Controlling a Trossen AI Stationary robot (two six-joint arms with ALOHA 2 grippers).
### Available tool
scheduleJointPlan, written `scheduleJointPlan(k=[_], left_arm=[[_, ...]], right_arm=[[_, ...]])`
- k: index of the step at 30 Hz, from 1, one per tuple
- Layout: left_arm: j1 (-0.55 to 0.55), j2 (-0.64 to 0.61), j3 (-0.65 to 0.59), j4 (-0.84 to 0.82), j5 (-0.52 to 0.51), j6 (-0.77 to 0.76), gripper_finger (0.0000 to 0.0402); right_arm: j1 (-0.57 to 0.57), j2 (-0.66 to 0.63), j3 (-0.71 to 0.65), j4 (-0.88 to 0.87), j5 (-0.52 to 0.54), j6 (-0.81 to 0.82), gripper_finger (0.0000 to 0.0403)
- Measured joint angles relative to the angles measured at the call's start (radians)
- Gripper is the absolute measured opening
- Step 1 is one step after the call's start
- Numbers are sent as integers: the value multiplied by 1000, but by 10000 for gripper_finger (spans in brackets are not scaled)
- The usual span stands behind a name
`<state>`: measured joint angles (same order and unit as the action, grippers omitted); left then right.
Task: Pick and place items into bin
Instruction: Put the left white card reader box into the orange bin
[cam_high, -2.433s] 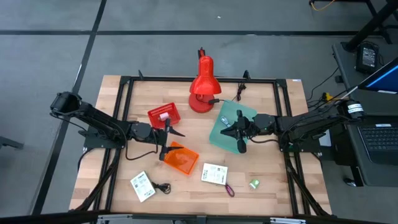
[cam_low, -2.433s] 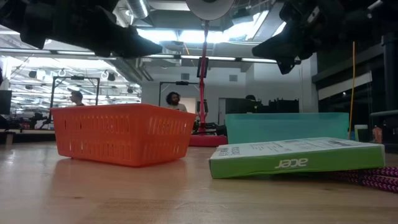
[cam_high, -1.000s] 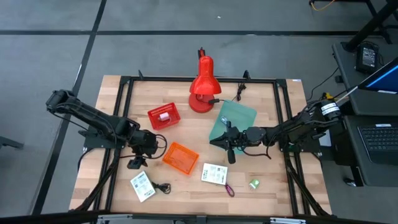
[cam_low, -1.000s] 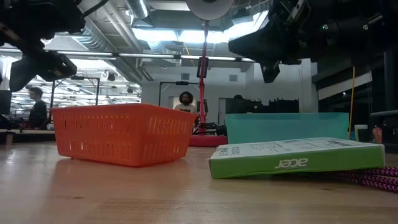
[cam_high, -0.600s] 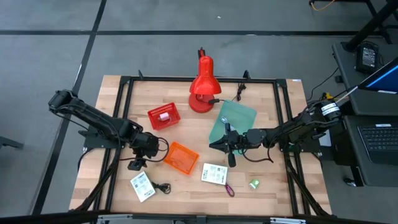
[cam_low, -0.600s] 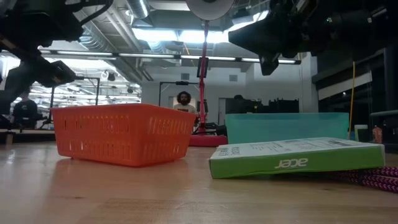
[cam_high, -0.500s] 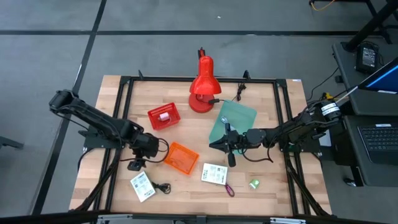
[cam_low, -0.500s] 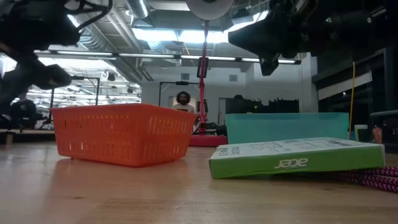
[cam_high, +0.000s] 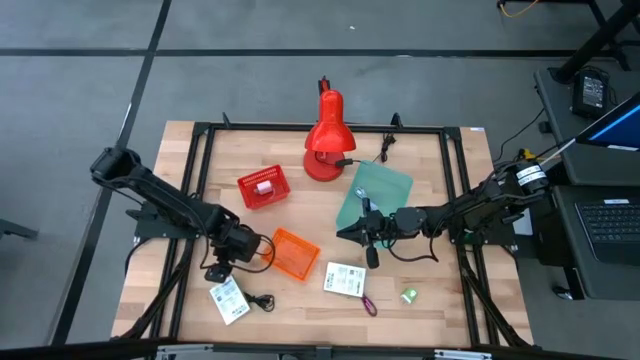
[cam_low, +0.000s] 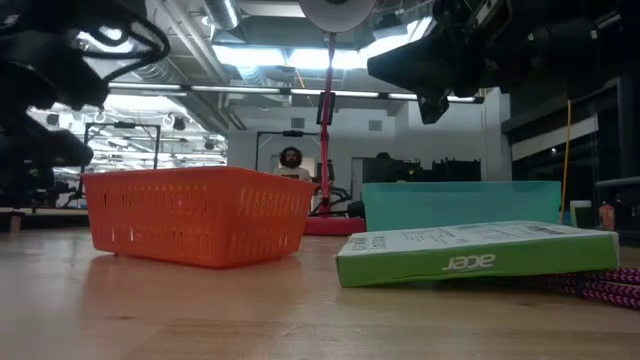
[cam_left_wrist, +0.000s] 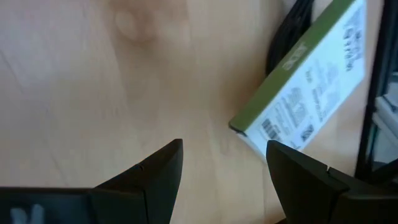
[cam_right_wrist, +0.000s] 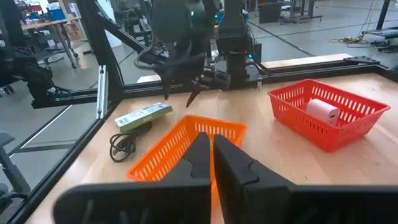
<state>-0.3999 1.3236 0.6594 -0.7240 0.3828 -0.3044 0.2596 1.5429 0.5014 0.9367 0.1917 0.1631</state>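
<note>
- Left gripper (cam_high: 216, 273) hung low over the table with its fingers (cam_left_wrist: 158, 171) spread apart and nothing between them, just beside the white-and-green card box (cam_high: 228, 299) near the front left corner.
- Its wrist view showed the box (cam_left_wrist: 311, 87) lying flat on bare wood ahead of the fingertips, with the black coiled cable (cam_left_wrist: 292, 31) touching its far edge.
- Right gripper (cam_high: 352, 230) hovered over the middle of the table near the teal bin (cam_high: 372, 200), fingers pressed together and carrying nothing.
- Orange bin (cam_high: 292, 254) sat between the two grippers; I could see nothing in it. A second card box (cam_high: 345, 279), the purple strap (cam_high: 368, 304) and the small green piece (cam_high: 408, 295) lay in front of it, well apart from the left gripper.
- Pink cube (cam_high: 265, 185) rested inside the red basket (cam_high: 262, 187) behind, near the red lamp (cam_high: 326, 138).
- Likely step: the left arm lining up on the nearest box.
- Risk: the box lay flat, so fingers coming down askew could skid it along the wood instead of straddling it.
- Risk: the cable touching the box might snag and drag with it.
- Risk: the bin stood close by, so a careless swing could nudge it.
</note>
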Motion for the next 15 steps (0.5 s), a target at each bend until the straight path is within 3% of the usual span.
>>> scheduleJointPlan(k=[15], left_arm=[[-12, 98, 0, 42, 5, -12, 226]], right_arm=[[0, 0, 0, 1, 2, -14, 4]])
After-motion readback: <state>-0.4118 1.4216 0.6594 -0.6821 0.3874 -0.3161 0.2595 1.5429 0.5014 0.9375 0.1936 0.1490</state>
